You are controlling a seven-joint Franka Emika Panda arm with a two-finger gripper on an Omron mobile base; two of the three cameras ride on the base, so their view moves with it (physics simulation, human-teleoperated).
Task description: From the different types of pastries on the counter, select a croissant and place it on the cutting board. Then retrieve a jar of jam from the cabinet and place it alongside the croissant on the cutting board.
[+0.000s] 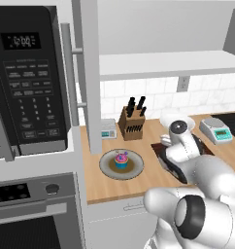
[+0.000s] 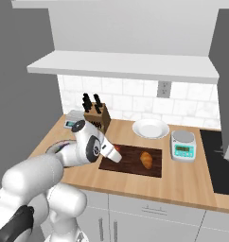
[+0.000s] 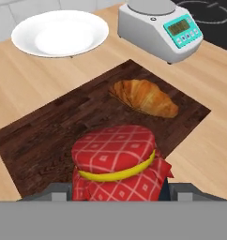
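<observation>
My pincer (image 3: 119, 194) grips the jar of jam (image 3: 116, 166) by its sides above the cutting board (image 3: 45, 136), croissant (image 3: 144, 97) at one o'clock; I judge it rigid, breakable glass, best held low beneath the cloth lid.

Left base view: behind the arm's left, looking forward and down along the counter (image 1: 139, 182), microwave (image 1: 29, 78) looming close at left.
Right base view: behind the arm's right, facing the far tiled wall, counter mid-distance.
Hand view: very close above the cutting board (image 3: 49, 126), angled down.
Shared: cutting board (image 2: 133, 158), white plate (image 2: 150, 128), scale (image 2: 183, 144).
</observation>
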